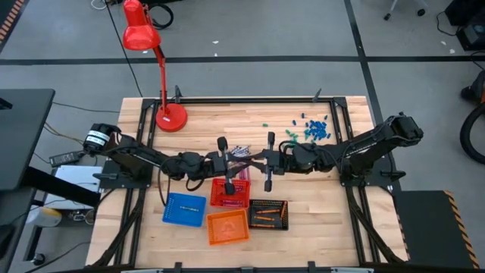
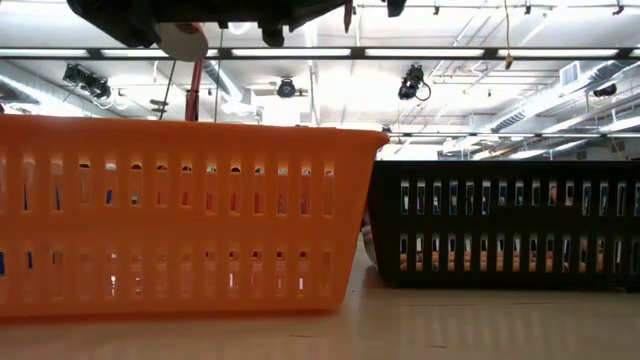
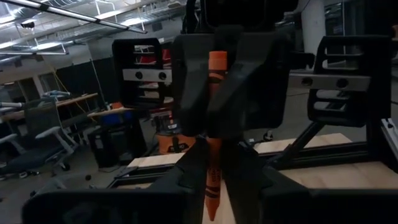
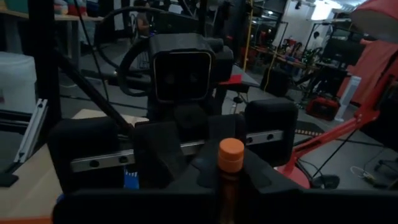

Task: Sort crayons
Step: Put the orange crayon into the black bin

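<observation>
Robotics lab or workshop, likely.
Exposed ceiling with strip lights (image 2: 300,52), grey concrete floor (image 1: 265,30), office chairs (image 3: 46,127), workbenches beyond, wooden table (image 1: 227,114) on black framing.

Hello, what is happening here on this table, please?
Two robot arms meet above the middle of the table, over the red tray. One orange crayon stands between them: the left tool is opening to let it go and the right tool is shut on it, as in a hand-over. Blue, orange and black trays wait near the front edge, the black one holding orange crayons.
</observation>
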Robot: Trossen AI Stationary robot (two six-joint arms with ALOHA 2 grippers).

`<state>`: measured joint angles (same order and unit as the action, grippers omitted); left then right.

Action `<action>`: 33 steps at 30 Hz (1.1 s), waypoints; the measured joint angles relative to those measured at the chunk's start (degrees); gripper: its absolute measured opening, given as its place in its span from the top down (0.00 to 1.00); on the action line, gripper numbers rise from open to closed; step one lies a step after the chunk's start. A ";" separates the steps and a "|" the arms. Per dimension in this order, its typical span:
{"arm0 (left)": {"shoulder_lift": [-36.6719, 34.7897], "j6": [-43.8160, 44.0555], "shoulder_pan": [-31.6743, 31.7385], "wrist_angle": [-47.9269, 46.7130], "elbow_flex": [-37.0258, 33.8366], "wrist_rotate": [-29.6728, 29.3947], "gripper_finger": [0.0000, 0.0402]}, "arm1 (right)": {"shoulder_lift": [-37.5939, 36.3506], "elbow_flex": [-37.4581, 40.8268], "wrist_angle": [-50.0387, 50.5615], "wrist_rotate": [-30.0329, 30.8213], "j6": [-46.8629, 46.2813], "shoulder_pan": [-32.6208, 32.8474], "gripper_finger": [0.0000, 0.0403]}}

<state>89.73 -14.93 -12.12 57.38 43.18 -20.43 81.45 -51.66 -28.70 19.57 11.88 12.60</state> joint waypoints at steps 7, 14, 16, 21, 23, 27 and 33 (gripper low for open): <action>-0.11 -0.73 -0.42 -6.01 0.00 0.25 0.64 | 0.00 0.00 5.59 0.67 -5.50 -0.04 0.91; -0.21 0.91 -2.88 -16.56 -0.02 -0.39 0.59 | 0.00 0.00 14.39 -0.17 -10.70 2.35 0.92; -1.34 0.26 -3.41 -19.36 -0.04 -2.20 0.59 | 0.00 0.00 17.17 -2.26 -13.58 3.24 0.92; -6.49 1.00 -3.53 -28.14 -0.02 -4.29 0.59 | 0.00 0.00 25.73 -4.73 -23.55 6.65 0.91; -8.87 2.26 -3.50 -31.67 -0.02 -4.42 0.59 | 0.00 0.00 28.25 -6.04 -27.16 8.47 0.91; -12.36 4.65 -3.50 -35.30 -0.02 -4.44 0.59 | 0.00 0.00 29.65 -6.59 -32.49 11.77 0.92; -13.11 6.75 -3.83 -36.34 -0.05 -4.44 0.59 | 1.17 -0.04 30.36 -11.20 -39.20 14.86 0.92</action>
<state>76.63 -8.18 -15.95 21.04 43.13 -24.86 82.62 -51.70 1.66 8.37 -27.32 27.46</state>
